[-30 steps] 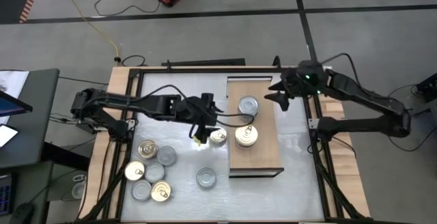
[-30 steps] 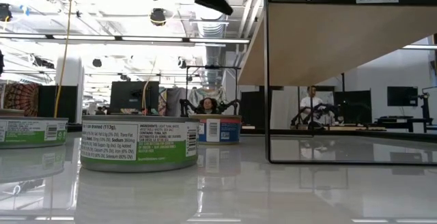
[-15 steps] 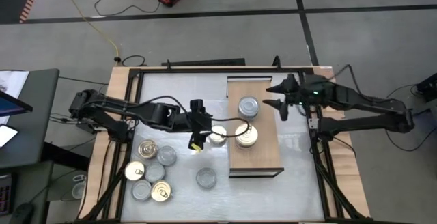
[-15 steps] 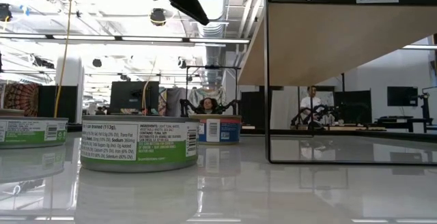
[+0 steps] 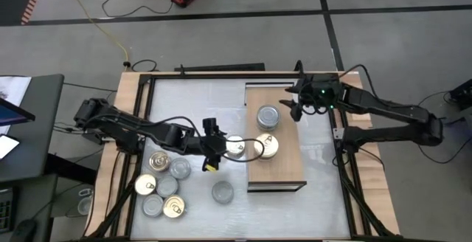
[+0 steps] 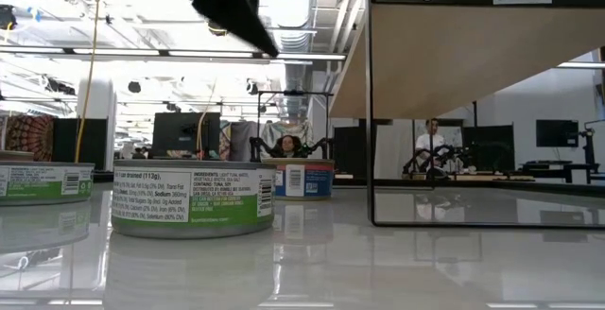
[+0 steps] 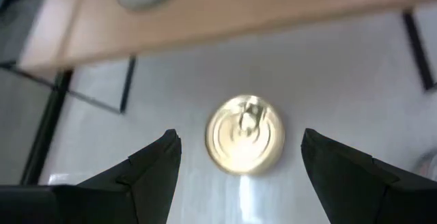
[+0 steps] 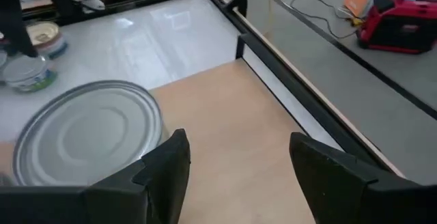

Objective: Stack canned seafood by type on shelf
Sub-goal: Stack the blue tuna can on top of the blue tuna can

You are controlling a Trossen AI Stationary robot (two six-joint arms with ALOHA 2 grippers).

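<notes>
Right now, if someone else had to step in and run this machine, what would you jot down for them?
Left pincer: open, empty, over a gold-lid tin on the table beside the shelf.
Right pincer: open, empty, at the shelf's far end beside the silver-lid tin.
Done: two spots filled on the shelf, that silver-lid tin and a gold-lid tin.
Left: the tin under the left pincer, a cluster of tins and a lone silver one.
</notes>
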